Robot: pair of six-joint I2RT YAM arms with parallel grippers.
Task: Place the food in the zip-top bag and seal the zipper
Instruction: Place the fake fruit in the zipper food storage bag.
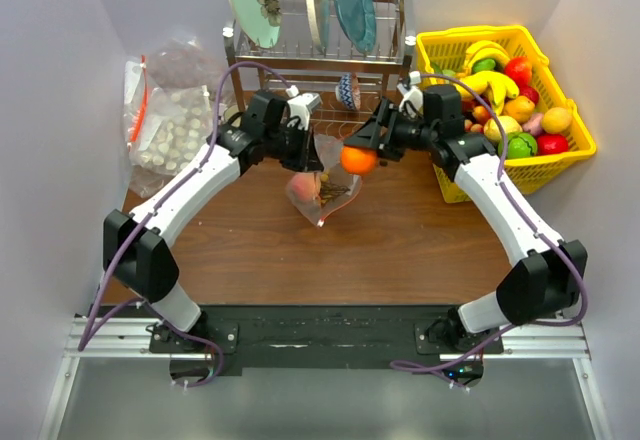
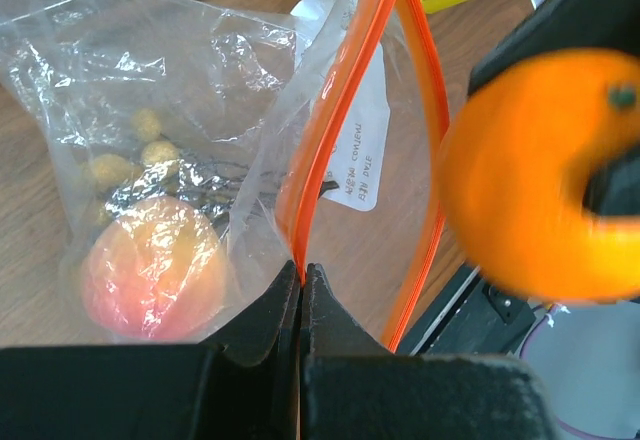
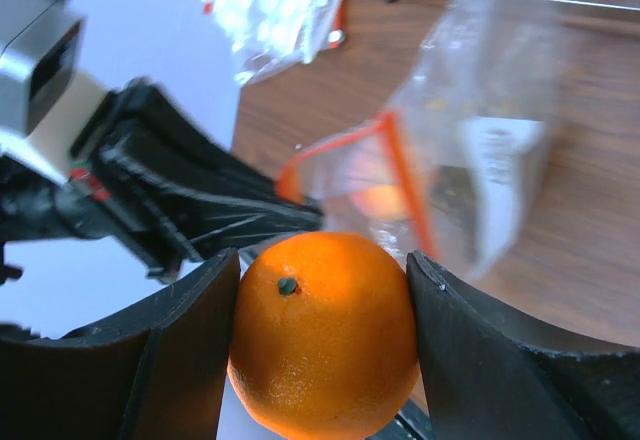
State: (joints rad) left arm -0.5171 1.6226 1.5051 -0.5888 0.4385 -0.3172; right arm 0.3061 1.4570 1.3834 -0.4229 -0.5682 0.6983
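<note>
Left gripper [image 2: 301, 282]: jaws pressed tight on the zipper [image 2: 335, 130] partway along one side of the mouth.
Right gripper [image 3: 322, 272]: spread wide, clamping the orange [image 3: 325, 350], just beside the mouth.
Zip-top bag [image 1: 322, 192]: mid-bench, nearer the far edge; mouth gaping; peach-like fruit [image 2: 150, 265] and small brown pieces [image 2: 150, 150] inside.
Room: bench [image 1: 300, 260] wood shows from the bag to the near edge; yellow basket [image 1: 575, 145] at the right edge, dish rack [image 1: 320, 60] along the far edge.

Pale walls [image 1: 50, 80] enclose a brown wooden table [image 1: 400, 245].
</note>
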